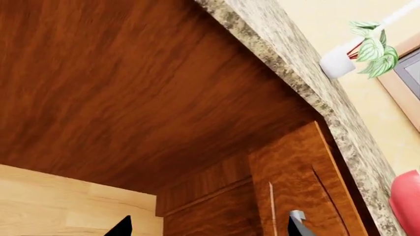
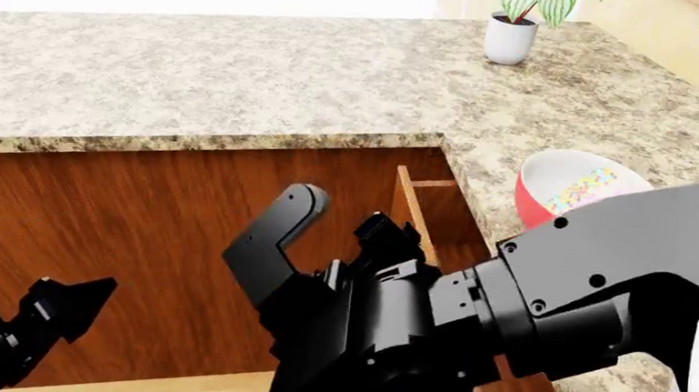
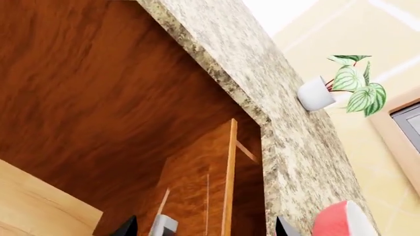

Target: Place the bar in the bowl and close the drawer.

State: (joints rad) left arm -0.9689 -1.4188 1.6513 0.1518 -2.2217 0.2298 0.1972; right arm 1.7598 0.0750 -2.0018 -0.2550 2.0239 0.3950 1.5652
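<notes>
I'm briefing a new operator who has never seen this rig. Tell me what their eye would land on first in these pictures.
First, the bulky black right arm and gripper filling the lower middle of the head view, in front of the reddish-brown wood drawer. Next, the red bowl on the speckled granite counter at the right, with the speckled pink bar lying inside it. Last, the white potted plant at the counter's far corner.
</notes>
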